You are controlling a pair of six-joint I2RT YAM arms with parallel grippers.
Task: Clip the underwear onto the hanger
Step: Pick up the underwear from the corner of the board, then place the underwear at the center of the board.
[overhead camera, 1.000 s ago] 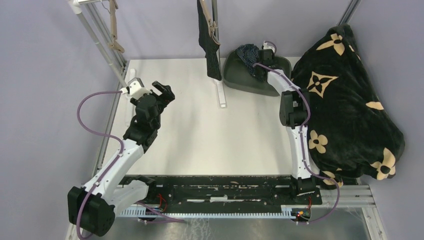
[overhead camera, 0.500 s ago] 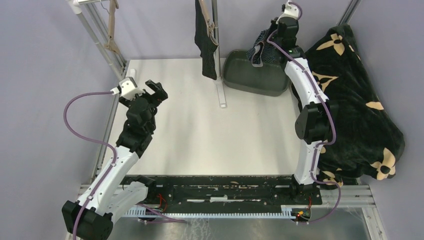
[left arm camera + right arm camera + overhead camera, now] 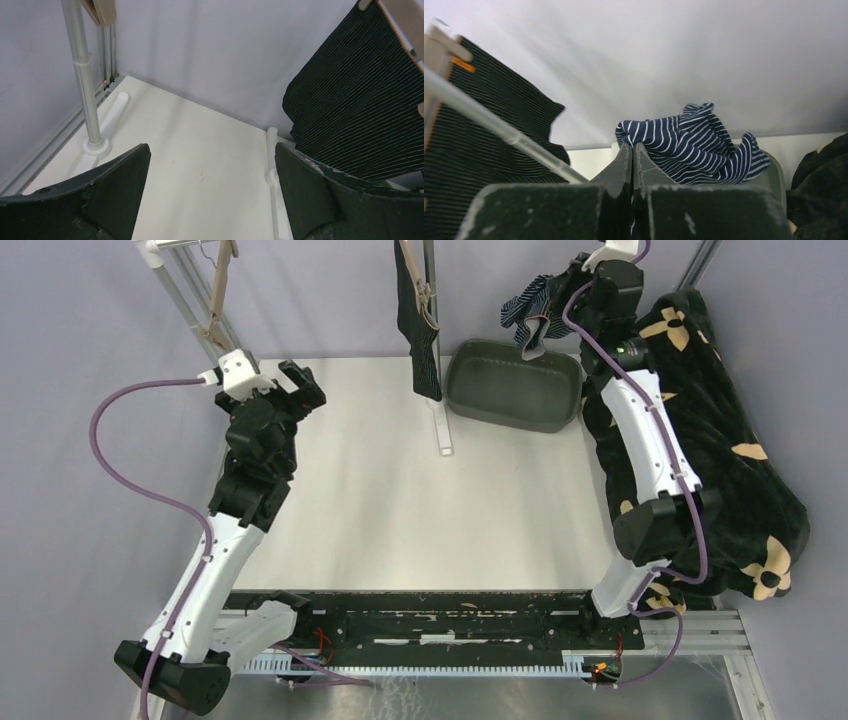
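The navy striped underwear (image 3: 530, 312) (image 3: 696, 145) hangs in the air above the green tub, pinched in my shut right gripper (image 3: 572, 280) (image 3: 632, 147). The black pinstriped underwear (image 3: 417, 335) (image 3: 360, 110) (image 3: 479, 145) hangs clipped on the tan hanger (image 3: 420, 285) at the centre post. An empty tan hanger (image 3: 218, 310) hangs on the left rack. My left gripper (image 3: 290, 382) (image 3: 210, 165) stands wide open over the table's far left, near that rack, with nothing between its fingers.
A dark green tub (image 3: 515, 385) sits at the back right of the white table (image 3: 400, 500). A big black blanket with tan flowers (image 3: 700, 440) lies along the right side. A silver rack post (image 3: 82, 75) and the centre stand's base (image 3: 440, 430) rise from the table.
My right arm has lifted the navy underwear out of the tub and up toward the back. My left arm has moved back and left toward the rack, its jaws spreading a little wider.
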